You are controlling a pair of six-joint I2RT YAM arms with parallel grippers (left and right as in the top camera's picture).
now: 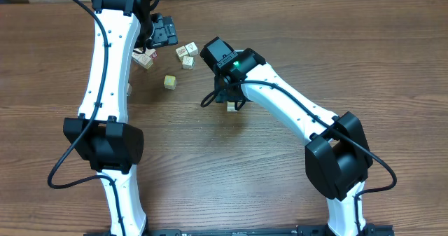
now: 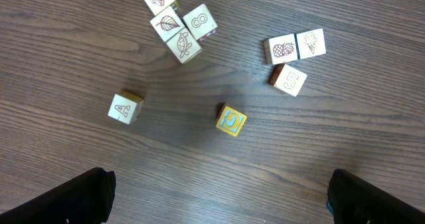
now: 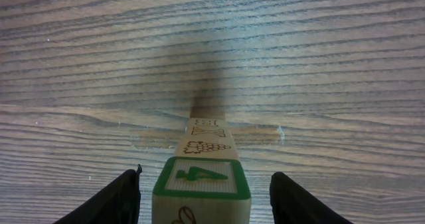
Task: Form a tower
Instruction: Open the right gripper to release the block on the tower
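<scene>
one light, stiff, tippy-looking tower [image 3: 199, 147]; best pinched squarely on flat sides. right gripper [image 3: 204, 181] straddles its top, jaws apart; left gripper [image 2: 219, 187] spread, empty.

**Two white arms, black joints**

Left arm [image 1: 105, 61]: white shell links, small dark dots along the shell, chunky black joint housings. A black cable [image 1: 52, 178] loops out near its base. Right arm [image 1: 287, 101]: same white-and-black build, black base cable [image 1: 393, 178], green light [image 1: 238, 62] at the wrist. Left end effector [image 2: 219, 177] and right end effector [image 3: 204, 176]: both have plain matte black fingers [image 3: 302, 201].
</scene>
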